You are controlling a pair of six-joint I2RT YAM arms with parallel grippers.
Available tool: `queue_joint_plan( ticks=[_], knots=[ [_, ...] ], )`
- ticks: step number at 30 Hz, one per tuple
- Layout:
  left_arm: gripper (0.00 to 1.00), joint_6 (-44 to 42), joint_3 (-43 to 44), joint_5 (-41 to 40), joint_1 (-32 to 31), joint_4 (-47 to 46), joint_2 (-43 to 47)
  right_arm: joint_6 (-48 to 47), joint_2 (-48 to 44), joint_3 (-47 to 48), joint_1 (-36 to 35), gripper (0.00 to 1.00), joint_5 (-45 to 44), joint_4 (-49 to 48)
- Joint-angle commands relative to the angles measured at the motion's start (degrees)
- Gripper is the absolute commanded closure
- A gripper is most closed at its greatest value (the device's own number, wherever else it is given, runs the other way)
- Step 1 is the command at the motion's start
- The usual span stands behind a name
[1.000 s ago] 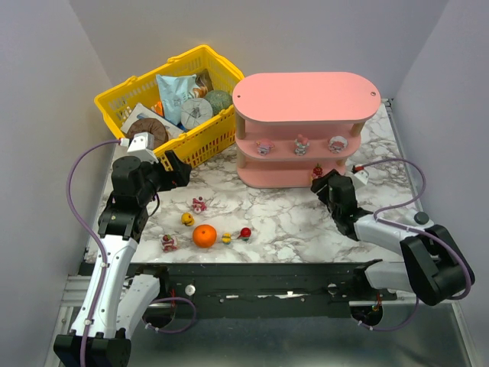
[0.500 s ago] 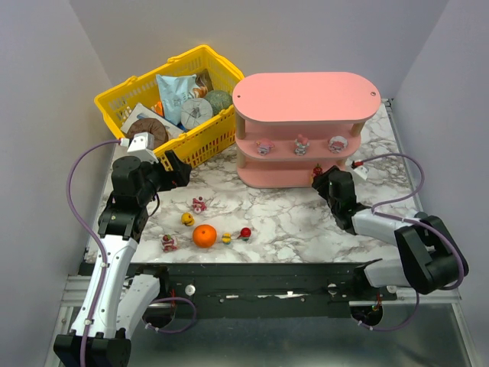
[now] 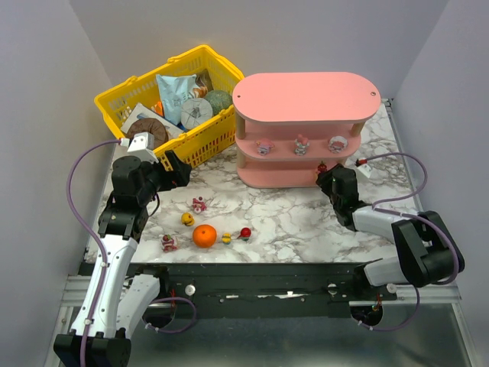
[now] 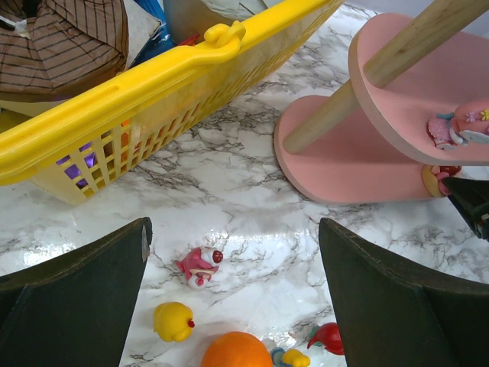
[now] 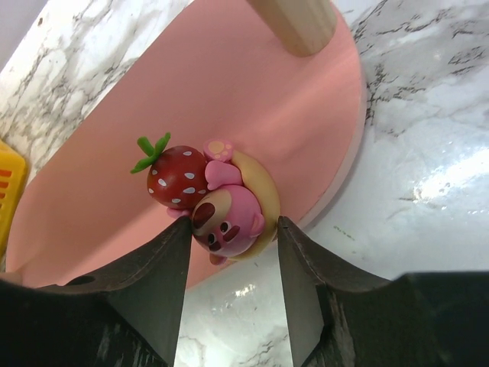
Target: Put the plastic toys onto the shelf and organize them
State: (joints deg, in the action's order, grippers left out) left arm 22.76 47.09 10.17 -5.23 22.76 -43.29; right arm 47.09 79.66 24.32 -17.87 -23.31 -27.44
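The pink shelf (image 3: pixel 306 95) stands at the back right, and three pink-and-white toys (image 3: pixel 301 144) sit on its middle board. My right gripper (image 3: pixel 324 173) is at the bottom board's (image 5: pixel 229 92) front edge. Its fingertips (image 5: pixel 177 229) press both sides of a pink bear toy with a red strawberry (image 5: pixel 229 210), which lies on that board. My left gripper (image 4: pixel 233 229) hangs wide open above the loose toys: a pink one (image 4: pixel 200 265), a yellow one (image 4: pixel 173 320), a red one (image 3: pixel 245 232), a small yellow one (image 3: pixel 226 238) and a pink one (image 3: pixel 169 243).
An orange ball (image 3: pixel 204 236) lies among the loose toys near the table's front edge. A yellow mesh basket (image 3: pixel 200 55) full of packaged goods stands at the back left, close to the shelf's left end. Purple cables loop from both wrists.
My right gripper has moved a little farther in toward the shelf's bottom board with the bear toy at its tips, and its jaws have narrowed. The left arm has not moved.
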Motion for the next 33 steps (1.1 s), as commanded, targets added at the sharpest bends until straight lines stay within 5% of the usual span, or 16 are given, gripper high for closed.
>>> queue_joint_plan(
  ticks=[1,16,33],
  knots=[
    [0.01,-0.2,-0.2,0.5,0.4,-0.4,-0.2,-0.6,2.0,1.3,1.3,0.45,0.4,-1.3],
    [0.01,-0.3,-0.2,0.4,0.4,-0.4,-0.5,-0.4,-1.2,-1.5,1.8,0.39,1.2,-4.5],
    [0.01,-0.3,-0.2,-0.3,0.4,0.2,0.0,1.5,-17.1,-5.2,-1.2,0.24,8.6,10.8]
  ],
)
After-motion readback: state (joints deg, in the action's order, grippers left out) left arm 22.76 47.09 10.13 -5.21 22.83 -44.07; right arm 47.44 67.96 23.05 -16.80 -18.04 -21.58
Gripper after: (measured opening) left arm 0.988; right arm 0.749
